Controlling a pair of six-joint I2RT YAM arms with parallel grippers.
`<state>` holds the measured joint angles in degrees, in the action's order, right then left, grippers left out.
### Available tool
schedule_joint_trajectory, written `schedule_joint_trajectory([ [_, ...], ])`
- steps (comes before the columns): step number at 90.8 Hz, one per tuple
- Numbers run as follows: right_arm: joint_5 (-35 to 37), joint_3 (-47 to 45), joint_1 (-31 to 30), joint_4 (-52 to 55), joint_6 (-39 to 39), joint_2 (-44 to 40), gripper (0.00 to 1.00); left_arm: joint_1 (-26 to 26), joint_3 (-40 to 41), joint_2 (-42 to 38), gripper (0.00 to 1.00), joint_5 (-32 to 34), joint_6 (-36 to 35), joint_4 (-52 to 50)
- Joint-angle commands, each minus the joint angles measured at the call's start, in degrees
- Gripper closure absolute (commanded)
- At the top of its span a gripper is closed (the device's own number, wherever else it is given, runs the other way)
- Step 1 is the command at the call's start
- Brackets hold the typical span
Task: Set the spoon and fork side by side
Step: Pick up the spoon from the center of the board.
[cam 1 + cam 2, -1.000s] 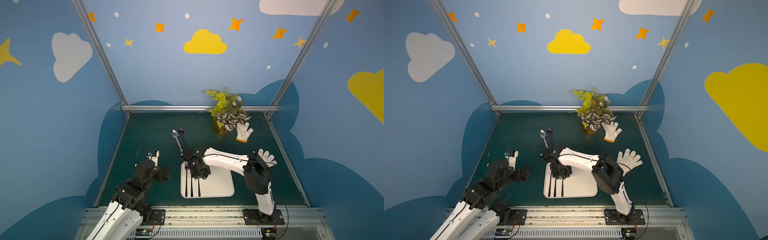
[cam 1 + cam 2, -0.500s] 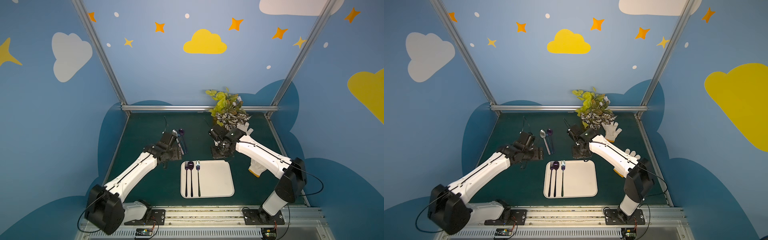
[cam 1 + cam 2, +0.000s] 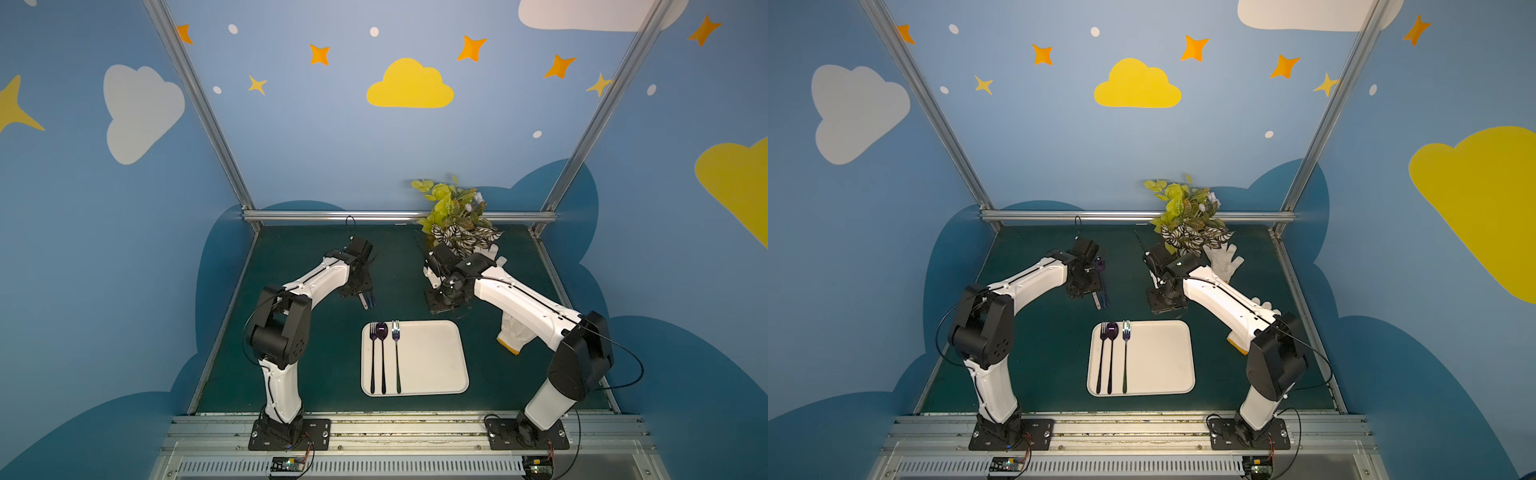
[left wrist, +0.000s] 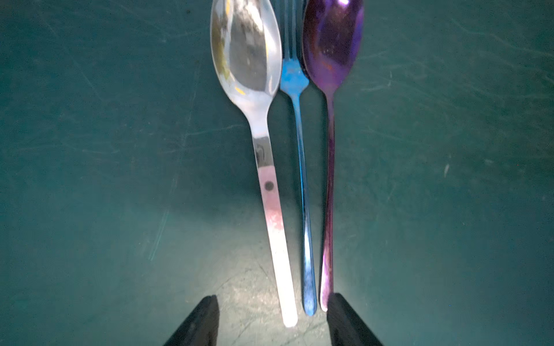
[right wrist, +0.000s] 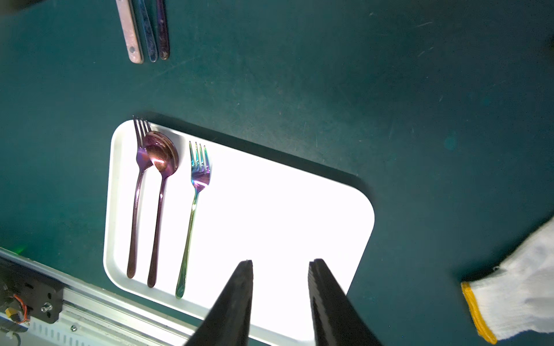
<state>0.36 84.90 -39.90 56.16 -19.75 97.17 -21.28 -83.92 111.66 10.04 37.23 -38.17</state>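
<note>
The left gripper is hovering low over the handle ends of 3 utensils on the green table: a silver spoon, a blue fork and a purple spoon. Its jaws are standing apart, straddling those handle tips and clamping nothing. It is probably lining up to take a piece by the thin end, where the bowls are not crowding. The 3 are lying parallel and close together.

The right gripper is hanging beyond the white tray, jaws apart and empty, seemingly keeping clear. On the tray a dark fork, a dark spoon and an iridescent fork are lying side by side along 1 edge, leaving room for more.

The table is looking matt and scuffed. Blue walls painted with clouds and stars are enclosing it, with a potted plant at the back and a white glove lying near the tray
</note>
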Motion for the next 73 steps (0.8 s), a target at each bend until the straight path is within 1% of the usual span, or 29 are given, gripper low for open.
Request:
schedule_joint_trajectory([
  [1, -3.3, -0.7, 1.9, -1.2, 2.0, 0.9, 0.65, 1.0, -3.7, 3.1, 0.45, 0.9, 1.7, -2.4],
  [7, -4.1, -0.8, 2.8, -1.2, 2.4, 1.2, 0.65, 1.1, -4.8, 4.4, 0.47, 1.8, 2.0, -2.8],
  [16, -5.7, -1.0, 4.2, -1.5, 2.9, 1.5, 0.65, 1.6, -5.8, 6.4, 0.52, 2.5, 2.6, -2.9],
  [50, -9.7, -0.1, 6.4, -1.9, 3.8, 4.4, 0.66, 2.4, -10.4, 12.9, 0.57, 0.6, 2.4, -1.5],
  [65, -10.6, 0.3, 6.6, -1.9, 4.0, 5.5, 0.67, 2.6, -10.5, 14.1, 0.62, 0.5, 2.5, -1.3],
  [73, -10.8, 0.6, 6.8, -1.8, 4.2, 5.9, 0.67, 2.7, -10.0, 14.0, 0.68, 0.9, 2.4, -1.2],
])
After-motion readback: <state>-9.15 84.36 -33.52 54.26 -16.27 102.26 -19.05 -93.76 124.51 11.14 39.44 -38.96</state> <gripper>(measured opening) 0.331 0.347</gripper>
